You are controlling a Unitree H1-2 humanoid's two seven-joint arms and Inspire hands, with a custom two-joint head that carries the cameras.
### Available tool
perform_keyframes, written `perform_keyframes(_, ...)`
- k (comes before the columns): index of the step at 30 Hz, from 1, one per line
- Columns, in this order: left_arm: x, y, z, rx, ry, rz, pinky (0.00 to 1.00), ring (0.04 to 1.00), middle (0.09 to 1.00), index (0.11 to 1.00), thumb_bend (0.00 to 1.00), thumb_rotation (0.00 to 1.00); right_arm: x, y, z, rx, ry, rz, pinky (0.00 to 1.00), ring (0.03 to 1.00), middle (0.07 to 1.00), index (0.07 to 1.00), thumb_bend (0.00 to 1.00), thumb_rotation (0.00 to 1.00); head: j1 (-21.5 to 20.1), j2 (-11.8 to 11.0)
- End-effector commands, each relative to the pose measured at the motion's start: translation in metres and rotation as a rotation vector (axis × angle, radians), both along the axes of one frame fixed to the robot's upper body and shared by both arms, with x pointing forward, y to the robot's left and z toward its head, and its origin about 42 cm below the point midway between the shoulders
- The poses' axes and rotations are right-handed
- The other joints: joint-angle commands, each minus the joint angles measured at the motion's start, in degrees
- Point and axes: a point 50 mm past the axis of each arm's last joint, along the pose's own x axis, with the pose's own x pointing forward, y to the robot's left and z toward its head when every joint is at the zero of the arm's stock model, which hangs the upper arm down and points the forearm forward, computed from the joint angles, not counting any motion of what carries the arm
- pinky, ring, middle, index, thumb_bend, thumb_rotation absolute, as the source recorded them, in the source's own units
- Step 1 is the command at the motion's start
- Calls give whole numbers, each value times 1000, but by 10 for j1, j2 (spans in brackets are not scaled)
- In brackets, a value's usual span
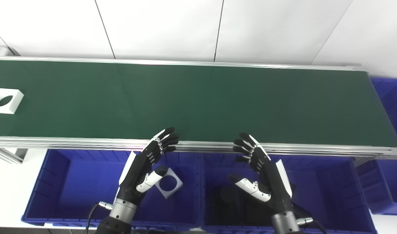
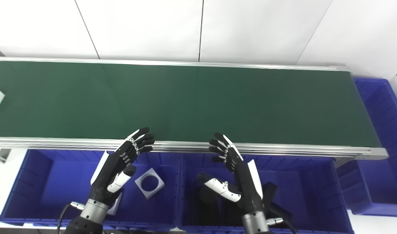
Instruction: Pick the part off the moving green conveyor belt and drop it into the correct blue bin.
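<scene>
We see a white square part [image 1: 5,100] with a round hole lying flat on the green conveyor belt [image 1: 198,100], close to the belt's left end. Our left hand [image 1: 146,165] is spread wide and holds nothing. Our right hand [image 1: 260,169] is spread wide too, with nothing in it. Both hang just by the belt's near edge, well apart from the part. Below them sit two blue bins. The left blue bin [image 1: 55,188] has another white square piece [image 2: 149,183] lying in it. The right blue bin [image 1: 332,191] holds dark pieces [image 2: 273,195].
</scene>
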Motion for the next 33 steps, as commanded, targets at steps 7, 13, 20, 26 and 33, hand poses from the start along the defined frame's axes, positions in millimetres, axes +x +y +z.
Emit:
perform_keyframes(7, 3, 1, 8, -18, -52, 10, 783, 823, 841, 875, 815, 792, 4, 2, 8, 20, -84, 9, 689, 790, 831, 893, 702, 537, -2, 1)
perform_keyframes(13, 2, 0, 8, -25, -48, 8, 789, 825, 840, 878, 817, 792, 5, 2, 8, 15, -86, 9, 685, 787, 829, 889, 696, 543, -4, 2)
perform_keyframes(20, 1, -1, 8, -26, -50, 8, 784, 821, 836, 877, 815, 793, 5, 1, 8, 10, -82, 8, 686, 786, 827, 886, 692, 555, -4, 4)
perform_keyframes(26, 1, -1, 8, -29, -49, 8, 781, 817, 831, 875, 815, 790, 5, 1, 8, 12, -80, 7, 685, 786, 827, 886, 683, 543, -4, 3)
perform_keyframes(33, 1, -1, 8, -31, -50, 6, 781, 816, 829, 875, 815, 787, 6, 1, 8, 14, -83, 9, 684, 785, 825, 886, 678, 537, -3, 3)
